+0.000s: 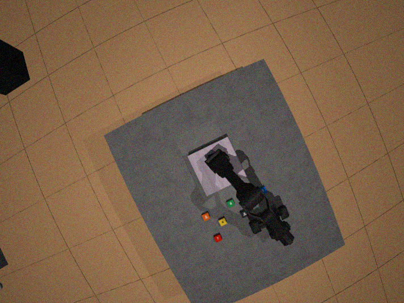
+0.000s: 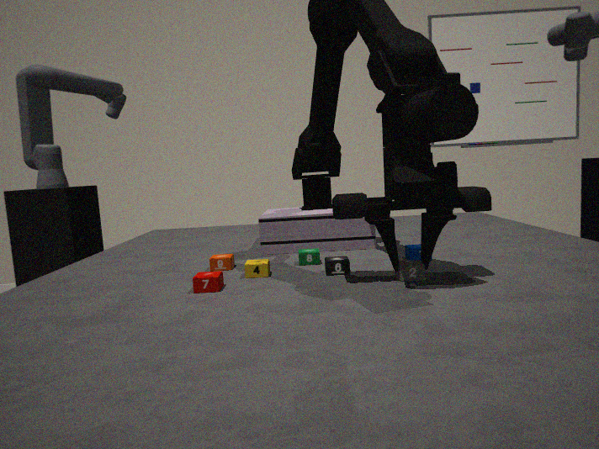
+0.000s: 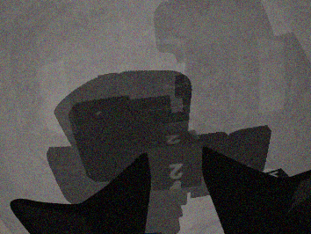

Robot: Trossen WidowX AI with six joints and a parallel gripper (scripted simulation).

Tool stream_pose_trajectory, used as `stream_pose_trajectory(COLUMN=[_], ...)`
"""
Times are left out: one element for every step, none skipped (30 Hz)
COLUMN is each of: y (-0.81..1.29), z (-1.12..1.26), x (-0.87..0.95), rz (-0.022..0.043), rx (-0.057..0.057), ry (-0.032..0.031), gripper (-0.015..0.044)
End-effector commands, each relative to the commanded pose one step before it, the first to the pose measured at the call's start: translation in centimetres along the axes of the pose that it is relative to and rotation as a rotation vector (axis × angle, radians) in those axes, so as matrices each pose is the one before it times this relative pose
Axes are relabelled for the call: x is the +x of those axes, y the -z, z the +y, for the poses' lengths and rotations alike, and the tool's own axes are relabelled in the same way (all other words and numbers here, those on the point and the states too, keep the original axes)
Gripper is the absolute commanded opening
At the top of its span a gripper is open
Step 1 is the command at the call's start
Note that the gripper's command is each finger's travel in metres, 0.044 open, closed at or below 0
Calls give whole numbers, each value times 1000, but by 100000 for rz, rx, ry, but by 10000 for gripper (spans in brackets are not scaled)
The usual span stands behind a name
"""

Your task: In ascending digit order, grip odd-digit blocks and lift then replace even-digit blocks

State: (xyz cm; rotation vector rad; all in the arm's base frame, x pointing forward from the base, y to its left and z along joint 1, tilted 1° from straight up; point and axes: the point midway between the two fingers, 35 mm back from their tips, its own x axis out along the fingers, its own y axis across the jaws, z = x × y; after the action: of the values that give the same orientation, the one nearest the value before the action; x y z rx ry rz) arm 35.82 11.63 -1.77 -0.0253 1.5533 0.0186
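The counter (image 2: 290,367) looks matt grey, faintly grainy like felt or rough laminate. The claw (image 2: 410,264) is matt black, plastic-looking, closed on a dull grey block (image 2: 412,272). The red block (image 2: 208,282) and yellow block (image 2: 257,268) have flat, unglossy colour. The base (image 2: 314,229) near the far edge looks smooth, pale, satin. The floor (image 1: 97,64) resembles matt tan tile.
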Motion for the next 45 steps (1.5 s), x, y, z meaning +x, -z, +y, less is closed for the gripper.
stream_pose_trajectory(y=[-284, 12, 38, 38, 39, 40, 41, 42, 34, 21, 7, 0, 0, 0, 0, 0, 0, 0, 0, 0, 0, 0, 0, 0, -1, -2, -1, 0, 1, 2, 3, 3, 2, 1, 0, 0, 0, 0, 0, 0, 0, 0, 0, 0, 0], z=[-33, 1, 1, 0, 0, 0, 0, -1, -1, -1, 0, 0, 0, 0, 0, 0, 0, 0, 0, 0, 0, 0, 0, 0, 0, 0, 0, 0, 0, -1, -1, -1, -1, 0, 0, 0, 0, 0, 0, 0, 0, 0, 0, 0, 0], x=[-32, -154, -148, -148, -148, -148, -148, -148, -119, -71, -24, 0, 0, 0, 0, 0, 0, 0, 0, 0, 0, 0, 0, 30, 90, 150, 193, 194, 194, 194, 192, 149, 89, 30, 0, 0, 0, 0, 0, 0, 0, 0, 0, 0, 0], rz=[-978, 69, 174, 174, 174, 174, 174, 174, 140, 84, 28, 0, 0, 0, 0, 0, 0, 0, 0, 0, 0, 0, 0, 0, 0, 0, 1, 1, 1, 1, 1, 1, 1, 0, 0, 0, 0, 0, 0, 0, 0, 0, 0, 0, 0], rx=[-1089, 30, 74, 74, 74, 74, 74, 74, 60, 36, 12, 0, 0, 0, 0, 0, 0, 0, 0, 0, 0, 0, 0, 0, 0, 0, 0, 0, 0, 0, 0, 0, 0, 0, 0, 0, 0, 0, 0, 0, 0, 0, 0, 0, 0], ry=[105, 8, 21, 21, 21, 22, 22, 22, 18, 11, 4, 0, 0, 0, 0, 0, 0, 0, 0, 0, 0, 0, 0, 0, 0, 0, 0, 0, 0, 0, 0, 0, 0, 0, 0, 0, 0, 0, 0, 0, 0, 0, 0, 0, 0], gripper=[120, 120, 120, 120, 120, 120, 120, 120, 120, 120, 120, 120, 120, 120, 120, 120, 120, 120, 120, 120, 120, 120, 120, 120, 120, 120, 120, 120, 120, 120, 120, 120, 120, 120, 120, 120, 120, 120, 120, 120, 120, 120, 120, 120, 120])
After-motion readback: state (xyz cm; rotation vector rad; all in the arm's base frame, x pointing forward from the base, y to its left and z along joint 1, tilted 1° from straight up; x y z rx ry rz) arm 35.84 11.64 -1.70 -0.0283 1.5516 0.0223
